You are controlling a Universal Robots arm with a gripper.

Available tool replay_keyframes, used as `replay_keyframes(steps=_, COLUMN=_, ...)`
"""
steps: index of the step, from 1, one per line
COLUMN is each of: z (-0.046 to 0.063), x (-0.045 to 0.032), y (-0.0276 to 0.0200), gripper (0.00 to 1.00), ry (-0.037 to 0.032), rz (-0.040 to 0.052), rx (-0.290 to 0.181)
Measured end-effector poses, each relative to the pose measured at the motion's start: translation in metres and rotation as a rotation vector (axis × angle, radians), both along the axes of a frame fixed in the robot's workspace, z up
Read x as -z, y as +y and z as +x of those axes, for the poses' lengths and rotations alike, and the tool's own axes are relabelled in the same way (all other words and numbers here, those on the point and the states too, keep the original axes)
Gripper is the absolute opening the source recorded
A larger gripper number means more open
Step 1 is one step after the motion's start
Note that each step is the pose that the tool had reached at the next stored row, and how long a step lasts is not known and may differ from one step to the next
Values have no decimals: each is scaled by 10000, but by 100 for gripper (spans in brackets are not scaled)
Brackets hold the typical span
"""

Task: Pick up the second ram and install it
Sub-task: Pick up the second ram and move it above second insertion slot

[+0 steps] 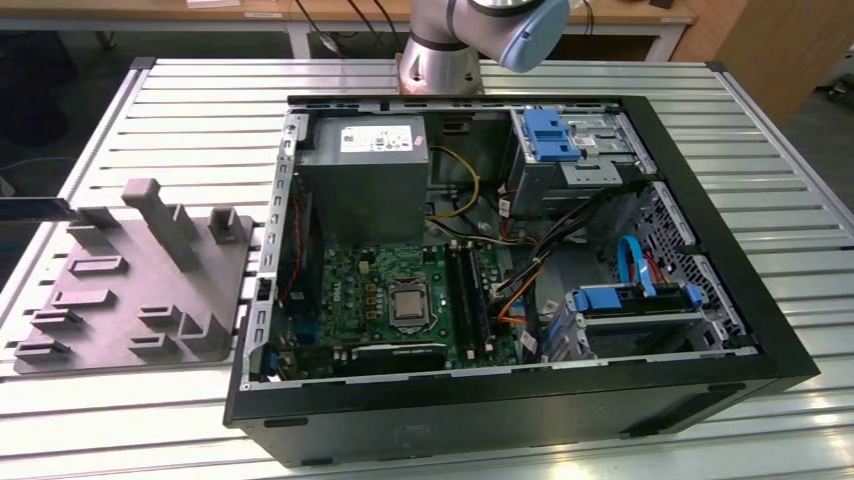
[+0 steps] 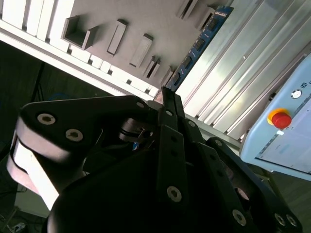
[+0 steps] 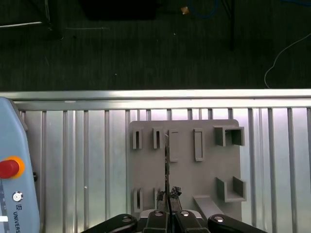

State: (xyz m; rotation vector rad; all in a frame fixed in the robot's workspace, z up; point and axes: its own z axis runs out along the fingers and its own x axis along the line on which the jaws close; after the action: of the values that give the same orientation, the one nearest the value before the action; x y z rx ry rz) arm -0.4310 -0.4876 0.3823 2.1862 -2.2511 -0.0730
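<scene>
The second ram (image 2: 197, 46) is a thin blue stick with black chips, reaching out from my gripper's (image 2: 165, 94) fingertips, which are shut on its near end. In the first wrist view the ram (image 3: 166, 160) appears edge-on as a narrow dark line over the grey slotted block (image 3: 194, 174), with the gripper (image 3: 169, 206) closed at its base. In the exterior view a dark blue strip, likely the ram (image 1: 30, 208), pokes in at the left edge just beyond the grey block (image 1: 134, 280).
An open computer case (image 1: 287, 250) lies on the slatted metal table (image 1: 200, 100), with the motherboard (image 1: 400, 290) and its memory slots (image 1: 467, 290) exposed. A pendant with a red button (image 2: 281, 118) rests beside the block. Dark floor lies past the table edge (image 3: 155, 94).
</scene>
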Motion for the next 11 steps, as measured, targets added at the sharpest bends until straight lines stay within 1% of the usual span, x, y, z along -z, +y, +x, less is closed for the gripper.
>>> replay_keyframes(steps=11, z=0, x=-227, y=0, gripper=12, ry=0, rz=0, rx=0)
